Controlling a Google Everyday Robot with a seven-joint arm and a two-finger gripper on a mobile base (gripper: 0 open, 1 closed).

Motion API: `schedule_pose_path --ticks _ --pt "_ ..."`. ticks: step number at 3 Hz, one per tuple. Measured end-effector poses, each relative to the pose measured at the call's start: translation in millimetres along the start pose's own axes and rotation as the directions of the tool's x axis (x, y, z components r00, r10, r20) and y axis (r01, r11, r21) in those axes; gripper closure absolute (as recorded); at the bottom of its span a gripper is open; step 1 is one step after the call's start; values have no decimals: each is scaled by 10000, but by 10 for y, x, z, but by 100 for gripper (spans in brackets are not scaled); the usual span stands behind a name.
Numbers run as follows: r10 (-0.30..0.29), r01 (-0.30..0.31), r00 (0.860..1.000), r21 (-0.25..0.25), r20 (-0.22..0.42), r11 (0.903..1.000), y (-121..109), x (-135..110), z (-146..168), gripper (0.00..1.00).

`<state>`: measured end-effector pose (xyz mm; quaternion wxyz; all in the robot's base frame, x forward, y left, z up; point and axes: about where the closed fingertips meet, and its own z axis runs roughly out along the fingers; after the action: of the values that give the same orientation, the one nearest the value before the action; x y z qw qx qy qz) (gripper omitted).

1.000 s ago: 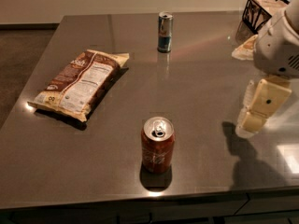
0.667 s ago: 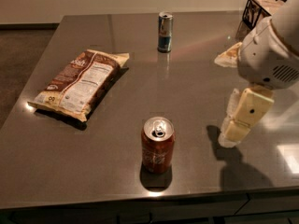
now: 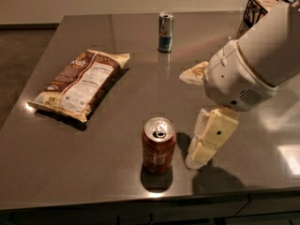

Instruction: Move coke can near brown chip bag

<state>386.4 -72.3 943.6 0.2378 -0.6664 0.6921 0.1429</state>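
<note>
The coke can (image 3: 158, 145), red with a silver top, stands upright near the table's front edge. The brown chip bag (image 3: 79, 84) lies flat at the left, label side up, well apart from the can. My gripper (image 3: 186, 120) is just right of the can, low over the table, and open. One cream finger (image 3: 208, 139) reaches down close beside the can's right side. The other finger (image 3: 193, 73) is farther back. Nothing is held between them.
A slim blue-and-silver can (image 3: 165, 32) stands at the back centre of the grey table (image 3: 117, 182). A dark box (image 3: 260, 8) sits at the back right behind my arm. The table's front edge runs just below the coke can.
My arm and gripper have moved left and toward the front, closing in on the coke can's right side. The can, the bag and the blue can have not moved.
</note>
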Motion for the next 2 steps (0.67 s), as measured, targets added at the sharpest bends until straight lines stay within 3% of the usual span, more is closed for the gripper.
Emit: schedule_pose_path --ticks 2 --pt "-509 593 9951 -988 848 9933 261 -217 354 0"
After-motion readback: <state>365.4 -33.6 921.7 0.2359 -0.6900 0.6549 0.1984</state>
